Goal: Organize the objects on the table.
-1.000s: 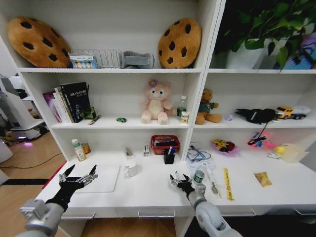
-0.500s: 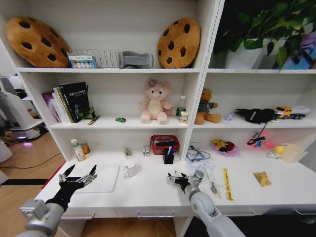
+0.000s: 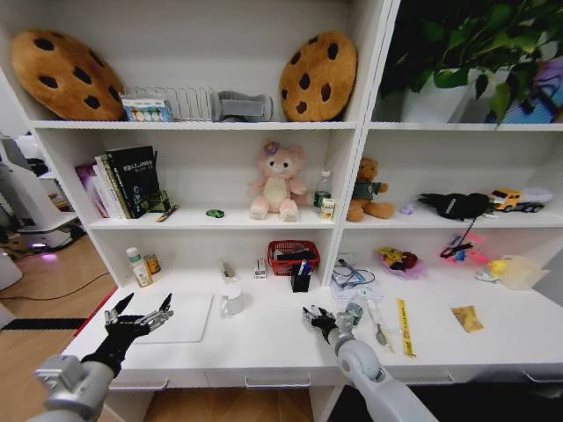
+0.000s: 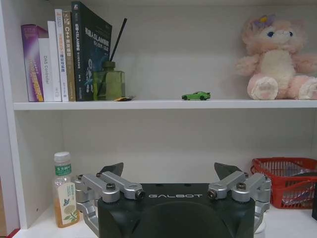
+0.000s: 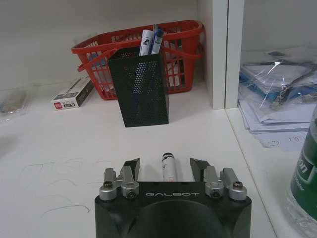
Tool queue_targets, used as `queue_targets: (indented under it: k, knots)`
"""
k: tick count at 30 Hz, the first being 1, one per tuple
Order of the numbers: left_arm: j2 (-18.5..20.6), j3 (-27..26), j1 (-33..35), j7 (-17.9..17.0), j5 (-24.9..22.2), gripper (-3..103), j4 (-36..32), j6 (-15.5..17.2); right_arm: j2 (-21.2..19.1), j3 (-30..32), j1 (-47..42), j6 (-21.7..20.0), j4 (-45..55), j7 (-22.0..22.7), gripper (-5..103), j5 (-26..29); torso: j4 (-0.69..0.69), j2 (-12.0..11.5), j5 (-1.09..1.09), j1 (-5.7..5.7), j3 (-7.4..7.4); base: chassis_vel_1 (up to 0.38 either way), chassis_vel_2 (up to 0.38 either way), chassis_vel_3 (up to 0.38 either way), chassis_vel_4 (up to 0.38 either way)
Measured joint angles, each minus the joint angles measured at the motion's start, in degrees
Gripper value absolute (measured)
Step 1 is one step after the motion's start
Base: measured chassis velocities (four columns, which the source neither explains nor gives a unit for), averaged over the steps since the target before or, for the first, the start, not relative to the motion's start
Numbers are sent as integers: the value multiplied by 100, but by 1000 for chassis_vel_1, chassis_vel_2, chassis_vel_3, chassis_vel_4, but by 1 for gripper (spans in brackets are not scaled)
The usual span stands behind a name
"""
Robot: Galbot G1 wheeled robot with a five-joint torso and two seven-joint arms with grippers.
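the right pincer [image 3: 318, 318] is hovering low over the long white worktop [image 3: 264, 338], its fingers standing apart on either side of a slim white marker pen [image 5: 169, 166] that is lying flat on the surface between them, not yet clamped. just beyond the pen a black mesh pen holder [image 5: 139, 88] is standing upright with a blue-and-white pen [image 5: 157, 39] sticking out of it, and a red plastic basket [image 5: 181, 54] is sitting directly behind the holder. a clear bottle with a green label [image 3: 354, 312] is standing just beside the right pincer. the left pincer [image 3: 136, 316] is waiting at the worktop's left end with its fingers spread wide, holding nothing, above the near edge of a thin white board [image 3: 180, 316] lying flat. a small flat green oval item [image 3: 215, 213] is resting on the shelf above, near a pink plush bear [image 3: 277, 182].
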Motion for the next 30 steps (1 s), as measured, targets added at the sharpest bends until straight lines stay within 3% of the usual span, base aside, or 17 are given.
queue_targets:
  k: [4,5,7,14,19,30]
  knots:
    - [0,0,0,0,0,100,-1,0,-87,5,6,-4,-41,-7,49,2,-1,0,0,0,-1,0,0,0,0]
    - [0,0,0,0,0,100,0,0,-125,-5,29,-13,-56,56,38,46,-1,0,1,-1,0,0,0,0,0]
    - [0,0,0,0,0,100,0,0,-156,-19,38,-15,-56,78,38,73,0,0,0,-1,0,0,0,0,0]
    - [0,0,0,0,0,100,0,0,-305,-148,159,-66,-52,101,13,276,0,0,1,-1,1,0,0,0,0]
    - [0,0,0,0,0,100,0,0,-343,-191,241,-45,-6,145,12,318,0,0,2,0,1,0,0,0,0]
    - [0,0,0,-1,0,100,0,0,-368,-346,1197,1133,-40,-627,12,-219,0,0,0,0,1,0,0,0,0]
